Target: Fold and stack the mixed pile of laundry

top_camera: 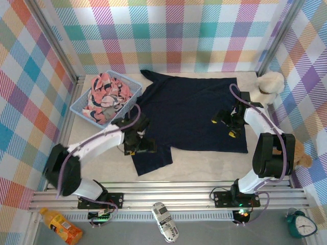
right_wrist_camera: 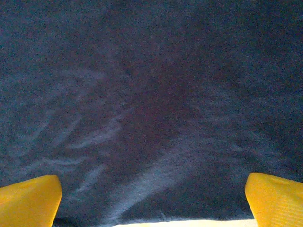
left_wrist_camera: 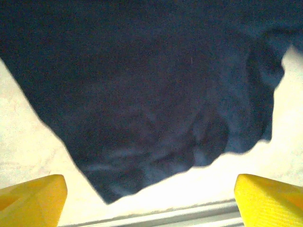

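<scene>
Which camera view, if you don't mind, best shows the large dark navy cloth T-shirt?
The top external view: the large dark navy cloth T-shirt lies spread out, most of its outline visible. The left wrist view catches one rumpled corner; the right wrist view, a close patch of fabric.

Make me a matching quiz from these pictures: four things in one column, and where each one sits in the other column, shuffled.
Things:
1. navy T-shirt
2. pink garment
3. white plush toy
4. orange bottle

Places:
A. in the blue basket
B. off the table, at the near left
C. spread out on the table
D. far right corner of the table

Pairs: 1-C, 2-A, 3-D, 4-B
</scene>
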